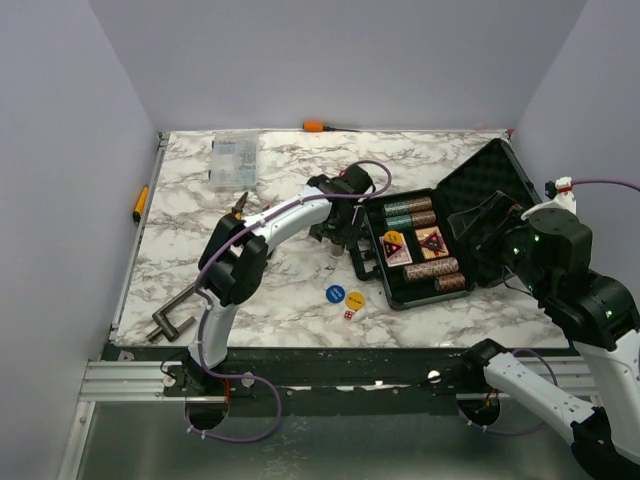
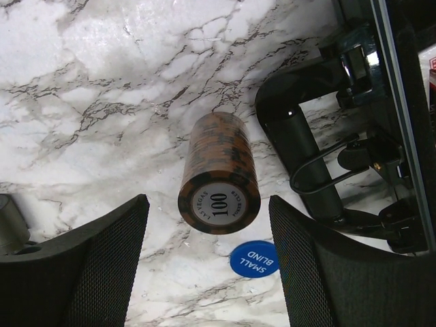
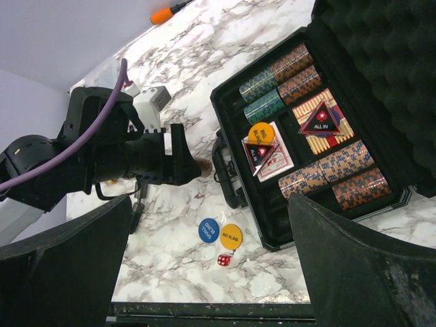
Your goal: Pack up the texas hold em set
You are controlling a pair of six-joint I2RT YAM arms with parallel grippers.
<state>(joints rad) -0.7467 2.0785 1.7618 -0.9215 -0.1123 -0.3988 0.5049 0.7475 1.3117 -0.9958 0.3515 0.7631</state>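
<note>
We find a clear plastic box [image 1: 233, 160] far-left on the table [image 1: 430, 150] and an orange-handled tool [image 1: 316, 126] at its far edge. A grey metal piece [image 1: 170, 318] lies near-left.

Marble table [image 1: 180, 200], case [image 1: 495, 175], chip stack [image 2: 219, 174], blue disc [image 1: 335, 294]

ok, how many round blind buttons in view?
3. Blue button and yellow button side by side on the table beside the case; second yellow button on a card deck inside it. Others may be hidden.
</note>
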